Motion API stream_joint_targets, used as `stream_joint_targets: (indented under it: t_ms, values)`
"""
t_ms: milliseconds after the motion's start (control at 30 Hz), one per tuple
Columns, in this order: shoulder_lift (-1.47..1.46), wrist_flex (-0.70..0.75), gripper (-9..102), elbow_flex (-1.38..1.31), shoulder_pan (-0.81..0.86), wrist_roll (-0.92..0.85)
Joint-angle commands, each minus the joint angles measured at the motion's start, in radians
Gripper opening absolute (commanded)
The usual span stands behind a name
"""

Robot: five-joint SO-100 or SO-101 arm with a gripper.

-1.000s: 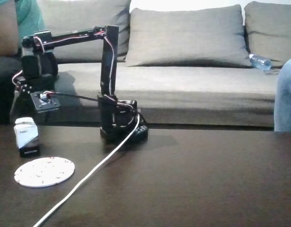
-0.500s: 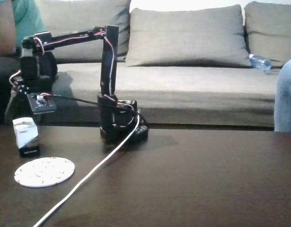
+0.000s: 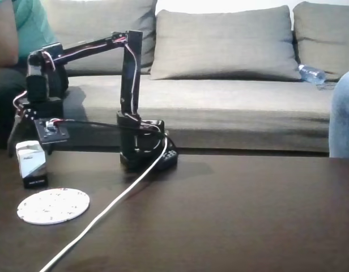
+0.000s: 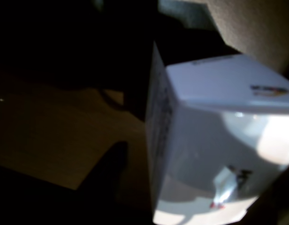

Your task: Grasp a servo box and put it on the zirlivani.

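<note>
Gripper is hanging at the far left of the fixed view, pointing down just above and behind the servo box; one thin dark finger is slanting down beside the box's top left corner, and whether the jaws are spread or closed around anything cannot be told from either view; nothing is visibly being gripped. The arm is reaching leftward from its base, which is sitting on the dark bench near its back edge; red and white wires are running along the upper link.

The servo box is standing upright on the bench at the left, its white upper part above a black lower band, with a bluish diagonal mark on the front; in the wrist view the servo box is filling the right half of the picture, very close to the camera, its white top and side faces catching light, with the bench lying dim to the left.

The zirlivani is lying flat on the bench just in front of the box and slightly to its right, close but apart from it; a white cable is trailing from the base toward the front edge, passing to the right of the disc.

A grey sofa is standing behind the bench; a plastic bottle is lying on its seat at the right; a person's teal sleeve is showing at the top left, and a blue-clad leg at the right edge.
</note>
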Motion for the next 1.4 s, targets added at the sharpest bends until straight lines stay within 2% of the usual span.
stream_joint_targets:
  t_ms: [0,133,400,500,667,767,933,1133,1367]
  values:
    - [0.043,-0.006,29,-0.005,-0.009,-0.005]
    - [0.043,-0.017,17,-0.005,-0.009,-0.005]
    - [0.06,0.008,16,-0.017,-0.008,-0.008]
    - [0.06,0.118,16,-0.107,-0.028,0.003]
    - [0.06,0.382,16,-0.357,-0.124,0.058]
    - [0.058,0.44,16,-0.472,-0.21,0.129]
    - [0.048,0.439,16,-0.551,-0.334,0.147]
    - [0.04,0.385,16,-0.546,-0.462,0.044]
    - [0.041,0.334,16,-0.417,-0.594,0.029]
